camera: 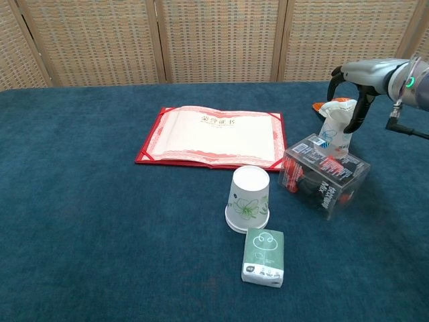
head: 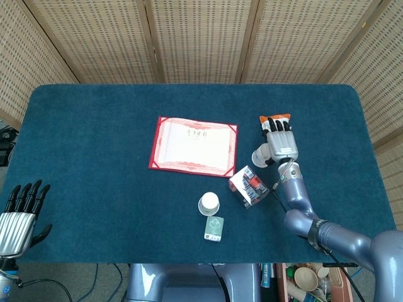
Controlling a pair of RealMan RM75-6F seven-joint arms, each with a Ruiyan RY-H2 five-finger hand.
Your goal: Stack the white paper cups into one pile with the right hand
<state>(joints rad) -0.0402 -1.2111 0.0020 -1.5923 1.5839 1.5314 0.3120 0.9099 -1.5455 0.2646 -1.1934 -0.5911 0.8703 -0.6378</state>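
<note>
Two white paper cups (camera: pixel 249 198) (camera: pixel 333 135), one red certificate folder (camera: pixel 213 137), one clear plastic box (camera: pixel 326 174), one green tissue packet (camera: pixel 263 256), one orange-and-white packet (camera: pixel 336 107).

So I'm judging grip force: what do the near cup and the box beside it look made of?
The near cup looks like matte white paper with a green leaf print and a rolled rim. The box seems clear, glossy rigid plastic: its red and black contents show through.

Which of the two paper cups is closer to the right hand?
The cup behind the clear plastic box, right under the right hand. The other cup stands upside down by the green tissue pack.
</note>
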